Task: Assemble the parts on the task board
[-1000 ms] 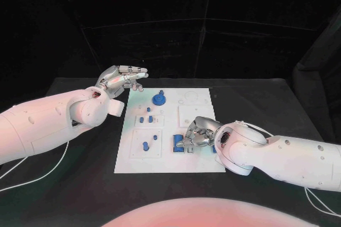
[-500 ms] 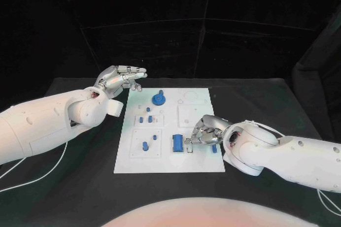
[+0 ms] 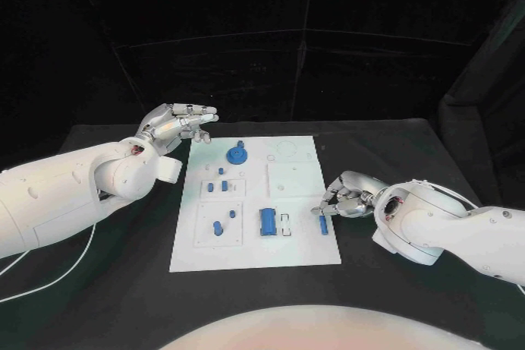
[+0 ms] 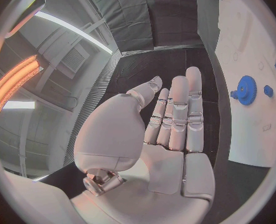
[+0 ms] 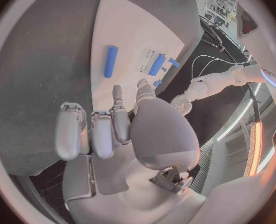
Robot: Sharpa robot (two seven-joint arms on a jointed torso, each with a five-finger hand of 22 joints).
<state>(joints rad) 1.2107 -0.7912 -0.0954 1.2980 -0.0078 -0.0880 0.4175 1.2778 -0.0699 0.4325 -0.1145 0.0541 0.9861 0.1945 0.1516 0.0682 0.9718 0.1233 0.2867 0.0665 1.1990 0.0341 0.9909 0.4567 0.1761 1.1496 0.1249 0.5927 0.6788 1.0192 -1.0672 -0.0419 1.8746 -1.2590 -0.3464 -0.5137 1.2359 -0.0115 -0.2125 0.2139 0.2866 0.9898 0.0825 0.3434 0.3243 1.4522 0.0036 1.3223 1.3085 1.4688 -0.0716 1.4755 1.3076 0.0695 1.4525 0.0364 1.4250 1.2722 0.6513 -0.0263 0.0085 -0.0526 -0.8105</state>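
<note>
Lying just beside the right robot hand (image 3: 348, 198), seemingly empty with curled fingers, blue part (image 3: 323, 224), on task board (image 3: 295, 247)

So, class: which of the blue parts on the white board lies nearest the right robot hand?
The slim blue rod at the task board's right edge, just beside the right robot hand. The wider blue block and the blue gear lie farther off.
</note>
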